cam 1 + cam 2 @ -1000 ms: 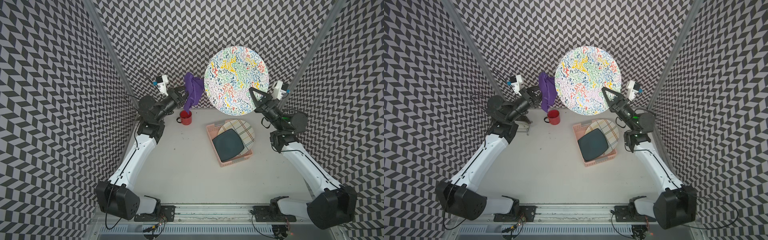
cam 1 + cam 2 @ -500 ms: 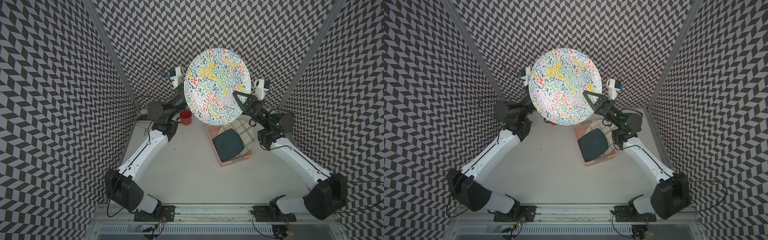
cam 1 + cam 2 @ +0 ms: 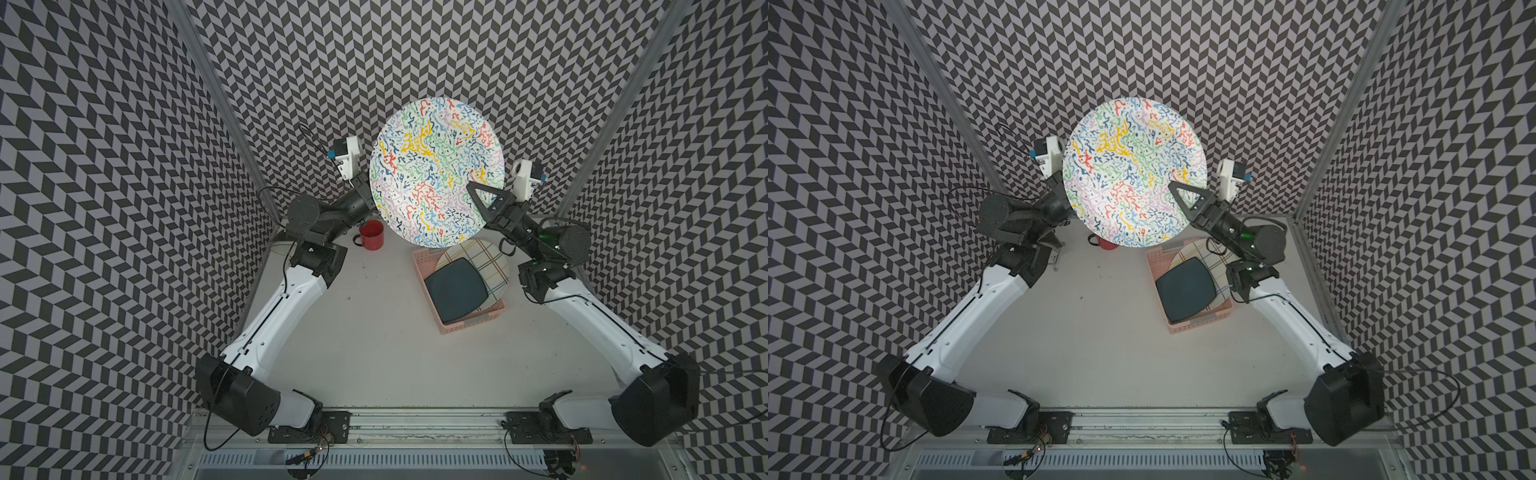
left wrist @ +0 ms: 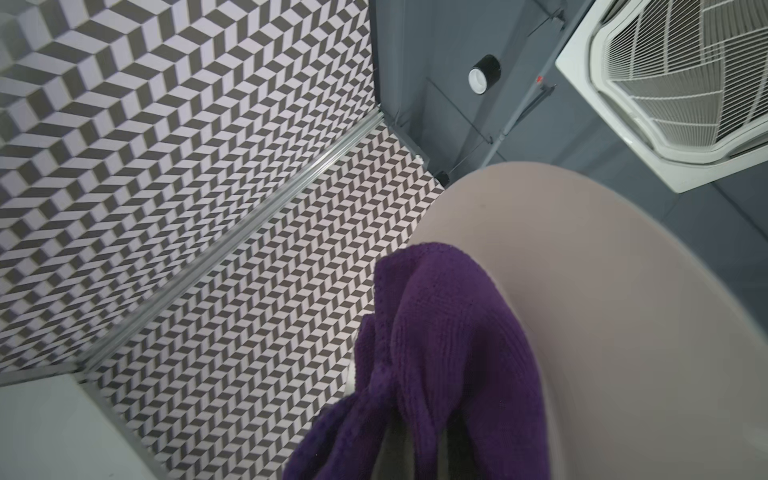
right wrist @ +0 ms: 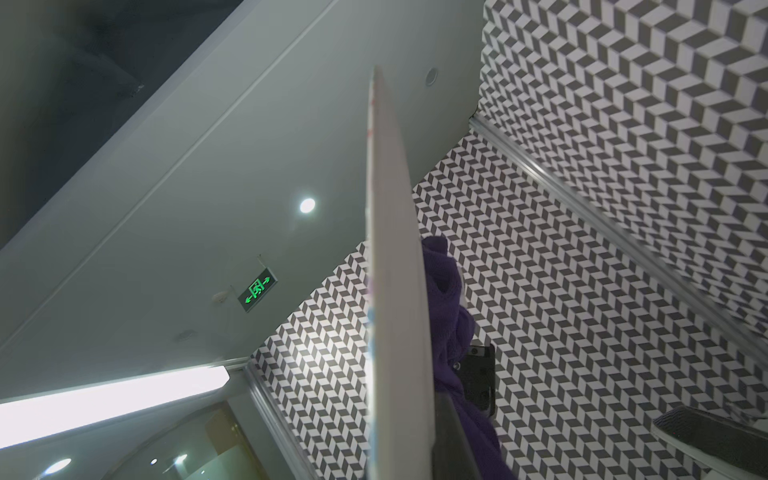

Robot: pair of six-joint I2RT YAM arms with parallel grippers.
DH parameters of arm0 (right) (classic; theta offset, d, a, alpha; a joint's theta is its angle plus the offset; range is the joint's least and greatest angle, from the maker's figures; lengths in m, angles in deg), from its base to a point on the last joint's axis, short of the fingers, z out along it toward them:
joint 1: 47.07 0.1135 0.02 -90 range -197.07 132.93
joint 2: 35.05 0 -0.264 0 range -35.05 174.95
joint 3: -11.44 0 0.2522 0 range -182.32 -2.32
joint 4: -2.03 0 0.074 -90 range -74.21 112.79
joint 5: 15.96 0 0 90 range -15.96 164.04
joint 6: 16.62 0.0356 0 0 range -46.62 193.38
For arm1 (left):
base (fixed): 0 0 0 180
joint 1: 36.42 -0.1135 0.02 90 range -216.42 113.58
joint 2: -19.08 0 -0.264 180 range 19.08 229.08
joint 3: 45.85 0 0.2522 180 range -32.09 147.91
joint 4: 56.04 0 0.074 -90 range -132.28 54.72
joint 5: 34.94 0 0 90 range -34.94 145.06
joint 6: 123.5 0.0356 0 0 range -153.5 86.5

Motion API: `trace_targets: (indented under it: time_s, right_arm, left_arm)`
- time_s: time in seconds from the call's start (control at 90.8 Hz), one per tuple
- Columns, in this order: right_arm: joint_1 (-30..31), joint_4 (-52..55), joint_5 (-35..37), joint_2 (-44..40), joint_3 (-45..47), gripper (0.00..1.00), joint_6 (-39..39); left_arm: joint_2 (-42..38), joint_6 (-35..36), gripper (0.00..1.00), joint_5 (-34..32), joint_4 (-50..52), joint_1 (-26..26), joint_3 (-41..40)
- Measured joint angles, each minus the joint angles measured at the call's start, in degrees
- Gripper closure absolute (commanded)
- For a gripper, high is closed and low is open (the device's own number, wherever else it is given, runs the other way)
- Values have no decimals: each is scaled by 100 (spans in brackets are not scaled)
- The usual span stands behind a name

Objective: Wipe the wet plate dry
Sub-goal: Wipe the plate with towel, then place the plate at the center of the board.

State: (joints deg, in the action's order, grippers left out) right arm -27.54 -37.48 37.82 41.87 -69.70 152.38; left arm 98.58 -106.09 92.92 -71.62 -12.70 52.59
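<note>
Shifted since a second ago: plate [image 3: 436, 170], then clear of the cloth, now hides it in both top views.
Plate: raised on edge, 12 o'clock over the tabletop [image 3: 374, 340]; right end effector [image 3: 473, 193] clamped on its 4 o'clock rim.
Cloth [image 4: 436, 332]: purple, pinched in the left end effector [image 4: 419, 453], lying against the plate's plain back.
Mug [image 3: 371, 235]: red, 11 o'clock.
Basket [image 3: 419, 259]: pink, 2 o'clock, holding a checked dish [image 3: 486, 257] and a dark dish [image 3: 455, 291].

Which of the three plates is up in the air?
The big round squiggle-patterned plate; the checked round plate and dark square plate lie in the pink basket.
</note>
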Motion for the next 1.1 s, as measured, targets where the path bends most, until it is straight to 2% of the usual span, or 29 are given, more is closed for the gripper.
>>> trace_targets:
  time_s: [0.088, 0.209, 0.308, 0.419, 0.595, 0.749, 0.925, 1.046, 1.102]
  right_arm:
    - [-529, 243, 98, -365, 369, 100, -68]
    - [-791, 1062, 400, -852, 1016, 100, -549]
    - [-518, 1941, 461, -973, 1449, 100, -1137]
    - [170, 3185, 544, -813, 1668, 100, -2026]
    - [1292, 4369, 522, 210, 1405, 100, -3265]
    - [1976, 4758, 520, 1320, 938, 100, -3856]
    - [2426, 4765, 551, 2430, 404, 100, -4089]
    - [2527, 4778, 625, 2990, 238, 100, -4153]
    - [2531, 4684, 542, 3156, 212, 97, -4105]
  left_arm:
    - [-168, 850, 100, -146, 1226, -201, 264]
    - [-516, 2100, 100, -614, 2728, -520, 678]
    - [-846, 2907, 100, -1021, 3571, -608, 901]
    - [-1097, 3427, 100, -1228, 4019, -612, 901]
    - [-1108, 3574, 100, -1257, 4057, -612, 415]
    - [-946, 3571, 100, -1252, 4142, -612, -4]
    - [-1014, 3582, 100, -1259, 4186, -612, -184]
    - [-1180, 3591, 100, -1272, 4199, -612, -319]
    - [-1244, 3593, 100, -1274, 4210, -612, -348]
